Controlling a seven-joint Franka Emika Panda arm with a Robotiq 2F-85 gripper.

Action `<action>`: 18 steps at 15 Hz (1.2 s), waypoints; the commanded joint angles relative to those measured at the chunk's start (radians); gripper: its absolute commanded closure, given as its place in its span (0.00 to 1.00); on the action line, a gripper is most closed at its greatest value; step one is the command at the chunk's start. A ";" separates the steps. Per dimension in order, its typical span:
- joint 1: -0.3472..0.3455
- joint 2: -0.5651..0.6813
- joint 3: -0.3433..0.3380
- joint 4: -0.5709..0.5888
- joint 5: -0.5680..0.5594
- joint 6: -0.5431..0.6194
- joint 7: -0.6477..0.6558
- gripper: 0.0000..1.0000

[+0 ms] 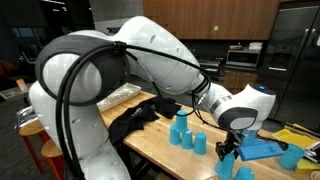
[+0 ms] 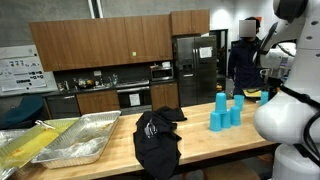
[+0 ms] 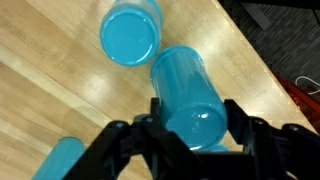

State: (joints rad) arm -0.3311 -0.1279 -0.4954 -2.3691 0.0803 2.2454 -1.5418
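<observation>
Wrist view, looking down past the gripper [image 3: 193, 118] onto the wooden table [image 3: 50, 90]. The two dark fingers [image 3: 240, 125] close on either side of a blue cup [image 3: 185, 85], one end of which sits between them while the rest of it slants away toward the upper left; the gripper appears to be grasping the blue cup, with the jaws partly closed around its wall. A second cup [image 3: 130, 35] stands on the table just beyond it, very near or touching. Another blue piece [image 3: 58, 163] shows at the lower left edge. In an exterior view the gripper [image 1: 232, 150] hangs low over the table near a cluster of blue cups [image 1: 182, 130] and a black cloth [image 1: 135, 120]. Risks, as judged from this pose: the hold is near one end of a smooth, tapered wall, so the blue cup may pivot or slip out; any sideways travel may knock over the second cup, given how close it stands; a squeeze may deform the thin wall
</observation>
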 commanded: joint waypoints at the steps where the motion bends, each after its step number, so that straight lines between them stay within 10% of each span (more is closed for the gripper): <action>1: -0.014 0.048 0.021 0.037 -0.020 0.004 -0.020 0.62; 16: -0.030 0.134 0.061 0.042 0.005 0.041 -0.062 0.60; 18: -0.031 0.136 0.066 0.041 -0.002 0.037 -0.053 0.12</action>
State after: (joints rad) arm -0.3410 0.0003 -0.4490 -2.3365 0.0747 2.2787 -1.5826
